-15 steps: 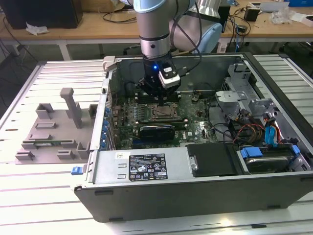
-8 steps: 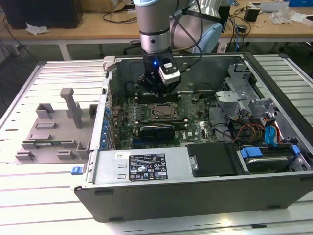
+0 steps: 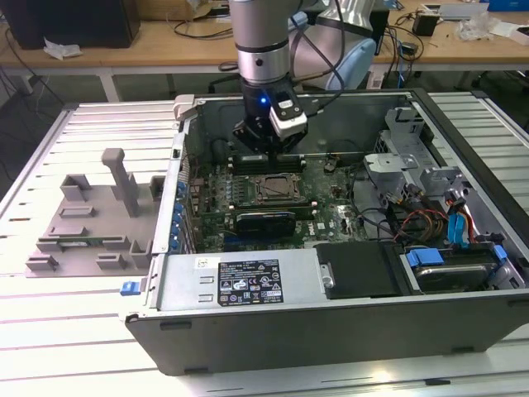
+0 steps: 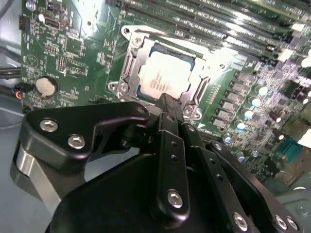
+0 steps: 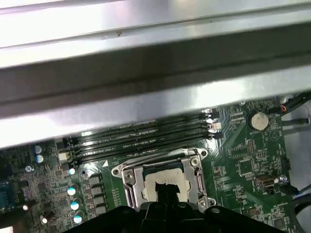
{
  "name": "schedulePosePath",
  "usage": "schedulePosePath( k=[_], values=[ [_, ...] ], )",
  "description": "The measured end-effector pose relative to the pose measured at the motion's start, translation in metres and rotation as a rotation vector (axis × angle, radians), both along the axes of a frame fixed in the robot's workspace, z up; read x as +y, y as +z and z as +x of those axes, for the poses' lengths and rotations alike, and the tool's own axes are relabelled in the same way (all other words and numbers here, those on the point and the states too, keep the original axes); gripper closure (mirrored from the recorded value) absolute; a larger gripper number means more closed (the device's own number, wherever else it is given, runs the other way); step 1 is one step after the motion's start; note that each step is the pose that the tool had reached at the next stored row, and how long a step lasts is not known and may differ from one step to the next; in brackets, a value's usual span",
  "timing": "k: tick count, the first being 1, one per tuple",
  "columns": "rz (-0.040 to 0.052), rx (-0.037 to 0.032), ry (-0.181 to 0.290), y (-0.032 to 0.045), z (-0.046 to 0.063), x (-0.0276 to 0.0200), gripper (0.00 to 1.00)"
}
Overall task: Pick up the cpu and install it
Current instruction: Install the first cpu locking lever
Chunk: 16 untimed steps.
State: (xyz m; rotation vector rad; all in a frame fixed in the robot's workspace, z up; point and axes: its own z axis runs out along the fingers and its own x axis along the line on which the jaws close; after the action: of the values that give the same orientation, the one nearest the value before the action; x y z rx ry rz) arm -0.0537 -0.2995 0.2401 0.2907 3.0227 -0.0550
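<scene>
While hovering over the socket [image 4: 163, 77], tool [image 4: 167, 104] apparently closed, empty, cpu [image 4: 165, 75] seated.

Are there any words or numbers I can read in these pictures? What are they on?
Label on the computer case: print and symbols, too small to read.
Top of the cpu, in the second wrist view: faint lines of print, too blurred to read.
Motherboard: tiny white markings, unreadable.
So no text can be quoted.
</scene>
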Motion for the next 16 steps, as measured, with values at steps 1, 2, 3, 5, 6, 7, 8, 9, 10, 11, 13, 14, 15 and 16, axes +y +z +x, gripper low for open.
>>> schedulePosePath(
  k=[1,2,3,5,6,7,8,9,10,11,13,14,15,16],
  values=[
    [0.0006,0.0,0.0,0.0,0.0,-0.0026,0.89],
    [0.0012,0.0,0.0,0.0,0.0,-0.0054,0.89],
    [0.0016,0.0001,0.0,0.0,0.0,-0.0087,0.89],
    [0.0026,0.0001,0.0,0.0,0.001,-0.0155,0.89],
    [0.0027,0.0001,0.0,0.0,0.001,-0.0192,0.89],
    [0.0034,0.0,0.002,0.0,0.002,-0.0245,0.89],
    [0.0034,0.0,0.007,-0.0002,0.003,-0.0249,0.89],
    [0.0032,0.0002,0.014,-0.0003,0.004,-0.0249,0.89],
    [0.0032,0.0003,0.031,-0.0006,0.005,-0.0249,0.89],
    [0.0033,0.0003,0.047,-0.0009,0.006,-0.0249,0.89],
    [0.0035,0.0002,0.077,-0.0013,0.008,-0.0248,0.89],
    [0.0034,0.0002,0.079,-0.0013,0.008,-0.0249,0.89],
    [0.0034,0.0003,0.08,-0.0013,0.008,-0.0249,0.89],
    [0.0034,0.0003,0.08,-0.0013,0.008,-0.0249,0.89]
  ],
)
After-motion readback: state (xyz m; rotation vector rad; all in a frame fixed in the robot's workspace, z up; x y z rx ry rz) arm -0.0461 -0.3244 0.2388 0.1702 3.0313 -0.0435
